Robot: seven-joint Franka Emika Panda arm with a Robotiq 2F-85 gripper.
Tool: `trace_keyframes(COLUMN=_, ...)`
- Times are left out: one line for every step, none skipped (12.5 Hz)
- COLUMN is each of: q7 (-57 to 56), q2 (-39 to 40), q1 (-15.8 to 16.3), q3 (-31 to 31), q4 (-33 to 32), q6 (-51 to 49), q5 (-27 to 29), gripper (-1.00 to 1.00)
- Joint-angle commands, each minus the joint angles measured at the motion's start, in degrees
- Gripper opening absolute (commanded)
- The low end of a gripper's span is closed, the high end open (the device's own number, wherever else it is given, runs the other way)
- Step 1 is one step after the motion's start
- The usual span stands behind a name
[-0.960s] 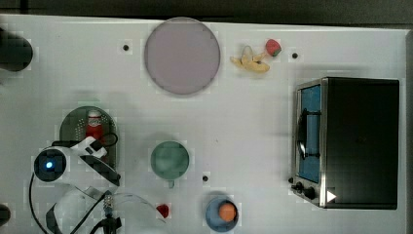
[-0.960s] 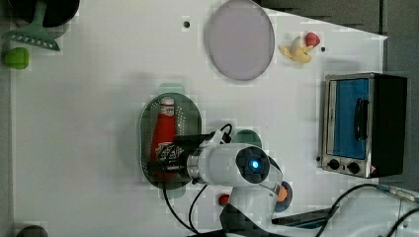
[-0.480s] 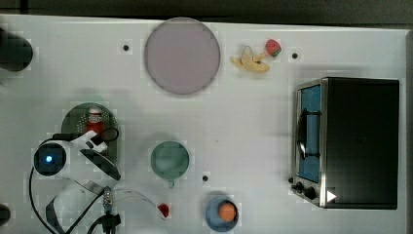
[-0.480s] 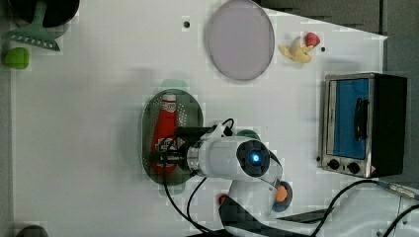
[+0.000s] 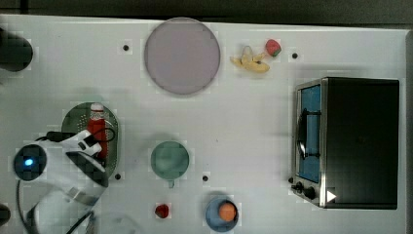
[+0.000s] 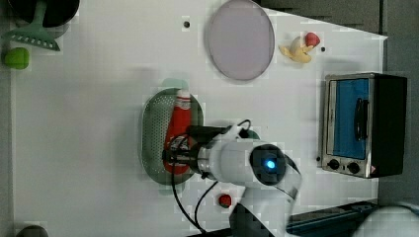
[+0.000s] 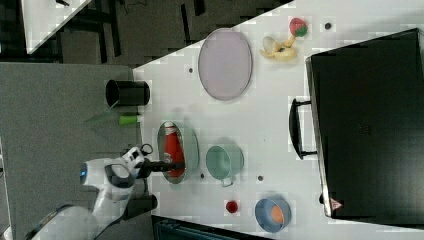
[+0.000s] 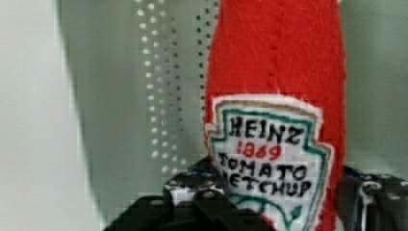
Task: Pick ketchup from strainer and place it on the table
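The ketchup (image 5: 96, 127) (image 6: 179, 121) (image 7: 172, 142) is a red bottle with a white cap, held over the pale green strainer (image 5: 73, 119) (image 6: 152, 131) (image 7: 191, 146) on the white table (image 5: 243, 122). My gripper (image 5: 100, 147) (image 6: 170, 157) (image 7: 172, 168) holds the bottle's base end, over the strainer. In the wrist view the labelled lower part of the ketchup (image 8: 274, 72) lies between my black fingers (image 8: 195, 197), one at each side, close against it. The gripper (image 8: 284, 209) is closed on the bottle. The strainer's perforated floor (image 8: 159, 96) shows beside it.
A green cup (image 5: 169, 160) stands just to the top view's right of the strainer. Farther off are a grey-lilac plate (image 5: 182, 55), a banana (image 5: 251, 62), two strawberries (image 5: 272, 47) (image 5: 161, 210), a blue bowl (image 5: 221, 213), a toaster oven (image 5: 348, 141) and a black cup (image 5: 14, 51).
My arm has risen over the strainer, and the gripper has closed on the ketchup's base end. The bottle has been lifted with it.
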Motion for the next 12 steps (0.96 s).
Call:
trace_keyframes(q7=2.2, q2=-8.9, q1=-1.0, q3=4.4, q4=3.1, q6=-4.8, q5=7.5, gripper=0.19)
trace_keyframes(q7=2.2, q2=-11.0, q1=-1.3, q3=4.6, q4=4.2, q6=-6.7, q5=11.8, gripper=0.19)
trace_keyframes(q7=2.1, q2=-12.7, q1=-1.7, q3=4.5, q4=5.4, q6=-8.7, q5=15.2, gripper=0.19)
trace_keyframes(q7=2.1, q2=-14.0, q1=-2.3, q3=4.2, q4=7.1, q6=-11.1, q5=17.1, gripper=0.19)
trace_keyframes(q7=1.9, q2=-14.9, q1=-2.9, q3=3.6, q4=9.0, q6=-13.9, q5=17.5, gripper=0.19)
trace_keyframes(q7=0.9, q2=-15.5, q1=-3.6, q3=2.9, q4=11.3, q6=-16.9, q5=17.5, gripper=0.19)
trace_keyframes(q7=-1.1, q2=-15.7, q1=-4.3, q3=2.1, q4=13.6, q6=-20.2, q5=17.5, gripper=0.19)
trace_keyframes(q7=-3.7, q2=-15.7, q1=-5.1, q3=1.2, q4=16.0, q6=-23.4, q5=17.5, gripper=0.19)
trace_keyframes(q7=-6.3, q2=-15.7, q1=-5.8, q3=-0.1, q4=18.0, q6=-26.7, q5=17.5, gripper=0.19)
trace_keyframes(q7=-8.4, q2=-15.7, q1=-6.6, q3=-1.7, q4=19.8, q6=-29.3, q5=17.5, gripper=0.19)
trace_keyframes(q7=-10.7, q2=-15.7, q1=-7.4, q3=-3.4, q4=21.0, q6=-31.3, q5=17.4, gripper=0.19)
trace_keyframes(q7=-12.5, q2=-15.9, q1=-8.2, q3=-5.3, q4=21.7, q6=-32.1, q5=17.3, gripper=0.19)
